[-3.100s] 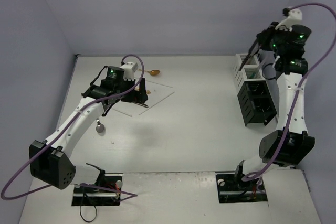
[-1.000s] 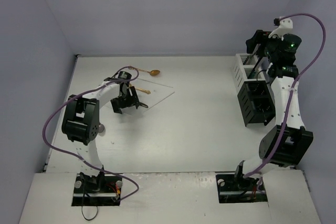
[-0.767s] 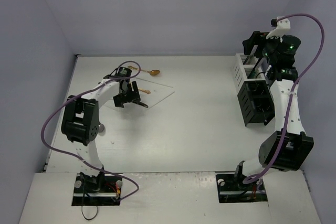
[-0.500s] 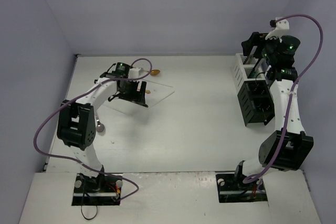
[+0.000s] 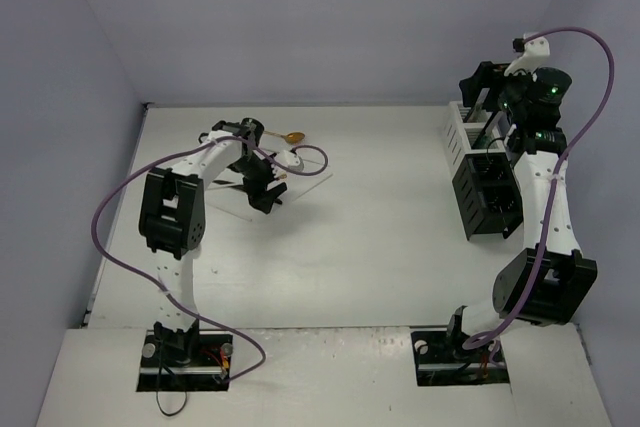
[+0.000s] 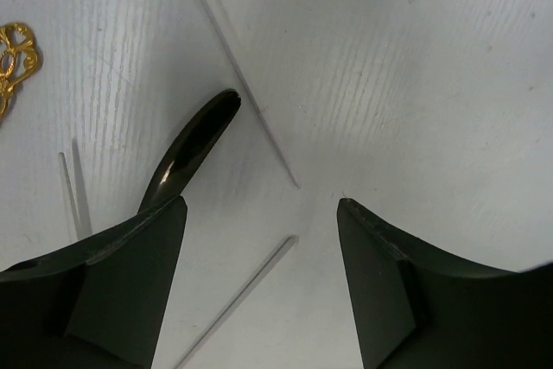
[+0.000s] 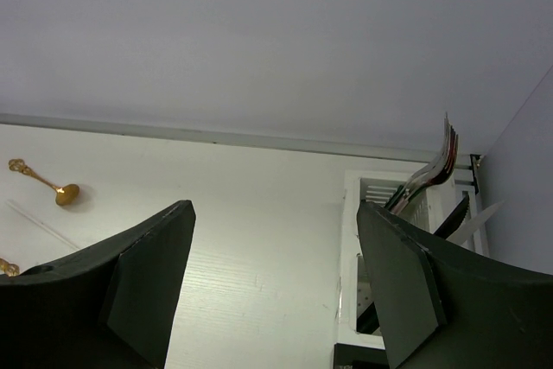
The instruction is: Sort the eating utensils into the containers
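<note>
My left gripper point(image 5: 264, 193) hangs open and empty just above some thin clear sticks at the back left. In the left wrist view a black utensil handle point(image 6: 192, 149) lies beside my left finger point(image 6: 130, 274), not held, and a gold ornate handle end point(image 6: 12, 61) shows at the left edge. A gold spoon point(image 5: 291, 137) lies behind the clear sticks and also shows in the right wrist view point(image 7: 59, 191). My right gripper point(image 5: 484, 87) is open and empty, raised over the white holder point(image 5: 462, 135), which holds forks point(image 7: 436, 170). The black holder point(image 5: 488, 197) stands in front of it.
Purple cables loop from both arms. The back wall runs close behind the holders, and the right wall stands just beside them. The left arm's elbow point(image 5: 172, 217) is folded over the table's left side.
</note>
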`<state>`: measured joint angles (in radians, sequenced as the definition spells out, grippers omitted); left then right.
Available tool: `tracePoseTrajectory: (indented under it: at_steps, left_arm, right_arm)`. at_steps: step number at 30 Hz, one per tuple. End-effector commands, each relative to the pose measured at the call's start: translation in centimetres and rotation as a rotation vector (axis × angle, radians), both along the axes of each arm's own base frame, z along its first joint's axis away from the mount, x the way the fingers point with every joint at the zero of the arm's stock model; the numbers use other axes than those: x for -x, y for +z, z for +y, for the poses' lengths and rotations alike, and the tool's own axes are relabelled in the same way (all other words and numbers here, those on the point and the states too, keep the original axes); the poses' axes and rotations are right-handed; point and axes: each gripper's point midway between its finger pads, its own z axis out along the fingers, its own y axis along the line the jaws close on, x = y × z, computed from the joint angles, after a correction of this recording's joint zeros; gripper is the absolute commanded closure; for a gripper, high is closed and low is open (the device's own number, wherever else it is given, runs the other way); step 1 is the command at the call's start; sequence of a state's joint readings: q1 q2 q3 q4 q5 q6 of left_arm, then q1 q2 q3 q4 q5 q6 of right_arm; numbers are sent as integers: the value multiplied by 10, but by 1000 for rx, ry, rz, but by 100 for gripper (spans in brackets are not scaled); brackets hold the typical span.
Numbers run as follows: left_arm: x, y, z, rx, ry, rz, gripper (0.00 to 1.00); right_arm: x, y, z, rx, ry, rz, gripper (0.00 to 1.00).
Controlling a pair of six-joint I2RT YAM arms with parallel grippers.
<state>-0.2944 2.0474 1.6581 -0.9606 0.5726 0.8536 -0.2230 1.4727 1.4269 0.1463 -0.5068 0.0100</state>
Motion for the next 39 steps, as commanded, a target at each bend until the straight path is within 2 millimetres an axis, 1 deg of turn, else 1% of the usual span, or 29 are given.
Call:
tracePoseTrajectory:
  at_steps: [1,9,11,14,17,21,27,30,31,32,35,39]
  left_arm:
    - [-6,24,-4,0,-256,-142,34]
    - [-12,5,3,-51,-344,-157,34]
    - [-14,1,5,-63,-359,-158,34]
    - [-19,-4,7,-72,-369,-162,35]
    - [-32,-9,12,-78,-380,-191,35]
    - [-37,-16,18,-84,-403,-206,36]
    - [-36,-31,32,-123,-472,-231,46]
    - [-36,-38,41,-145,-500,-248,56]
    - [-41,-38,42,-152,-503,-276,58]
    - [-42,-42,43,-163,-514,-296,60]
    - [-37,-54,49,-187,-555,-320,62]
    - [-39,-58,47,-180,-573,-345,67]
  right_arm:
    - [-1,23,-1,44,20,-89,27]
    - [-2,18,-1,42,22,-76,27]
    - [-2,19,-1,45,21,-78,27]
    - [-2,18,0,44,24,-75,28]
    - [-1,19,1,40,28,-73,28]
    - [1,17,0,42,29,-69,28]
    - [2,20,-3,47,24,-72,29]
    - [3,20,-4,48,23,-72,30]
    - [2,20,-4,48,23,-71,30]
    - [2,19,-4,47,24,-71,30]
    - [3,20,-4,47,27,-72,31]
    - [3,20,-3,47,29,-71,32]
